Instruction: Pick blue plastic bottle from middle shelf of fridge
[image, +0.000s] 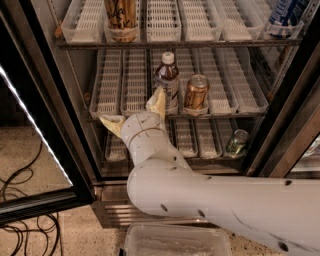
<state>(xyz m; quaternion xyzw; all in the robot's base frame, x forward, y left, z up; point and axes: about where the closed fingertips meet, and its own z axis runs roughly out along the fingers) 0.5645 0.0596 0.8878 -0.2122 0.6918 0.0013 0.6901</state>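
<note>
Two fingers (158, 103) of the hand (131, 105) spread wide apart, one seemingly touching the blue plastic bottle (168, 80).

On the middle shelf (95, 114) I see white slotted lane trays (227, 80) carrying the blue plastic bottle (167, 80) and a gold-brown can (195, 92) just right of it. My gripper (132, 106) sits at the front edge, fingers spread.

My fat white arm (225, 200) angles up-left, with the cream two-finger gripper (135, 114) at its tip spread wide.
</note>
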